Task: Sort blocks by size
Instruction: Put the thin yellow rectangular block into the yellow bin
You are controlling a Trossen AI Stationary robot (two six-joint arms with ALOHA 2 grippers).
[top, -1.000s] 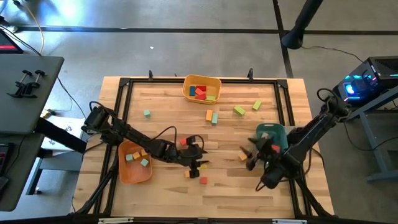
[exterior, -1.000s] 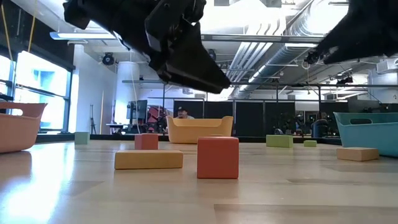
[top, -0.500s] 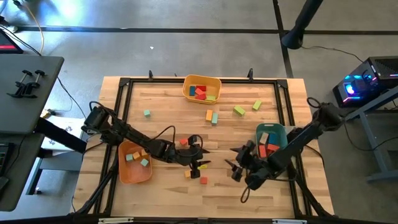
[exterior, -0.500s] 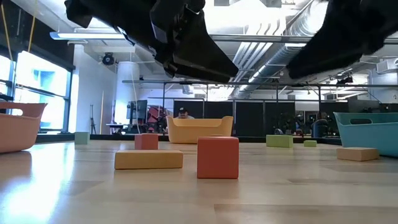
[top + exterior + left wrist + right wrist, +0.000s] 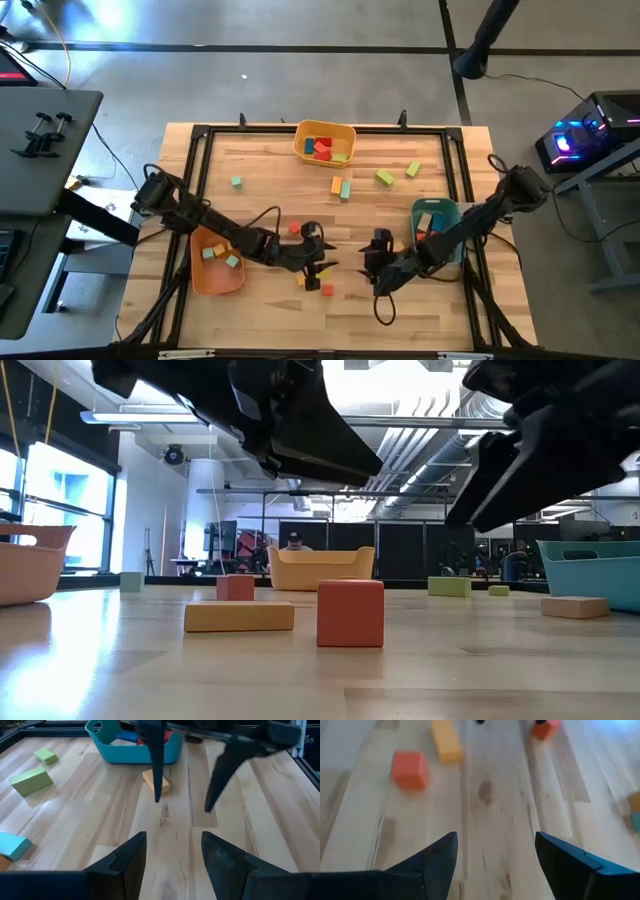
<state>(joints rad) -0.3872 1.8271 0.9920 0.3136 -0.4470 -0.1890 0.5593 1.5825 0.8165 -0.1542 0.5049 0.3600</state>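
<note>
Nearest you on the table [image 5: 250, 315], a red block [image 5: 327, 290] sits just beside a yellow block [image 5: 309, 281], and a small red cube [image 5: 296, 229] lies a little farther in. Your left gripper [image 5: 320, 257] hangs over these blocks with its jaws apart and nothing between them; in its own wrist view the two fingers [image 5: 123, 865] frame bare wood. Your right gripper [image 5: 372, 262] hovers just to the right of it, facing the same blocks, jaws also wide apart and empty; its wrist view looks past its fingers [image 5: 435, 860] at the red block [image 5: 409, 769] and the yellow block [image 5: 446, 740].

To your left, the orange bin [image 5: 197, 283] lies under the left arm and holds a few small blocks in teal, tan and orange. To your right, the teal bin [image 5: 415, 207] holds red and tan blocks, and a tan block [image 5: 155, 782] lies on the wood just in front of it.

Farther back, mid-table, an orange block and a teal block [image 5: 345, 189] lie side by side, with two green blocks [image 5: 385, 177] to their right and one small green cube [image 5: 236, 182] well apart on the left.

At the far edge, the yellow bin [image 5: 300, 145] holds red, blue and green blocks. From table level, you can see a person [image 5: 293, 541] in the room behind it.
</note>
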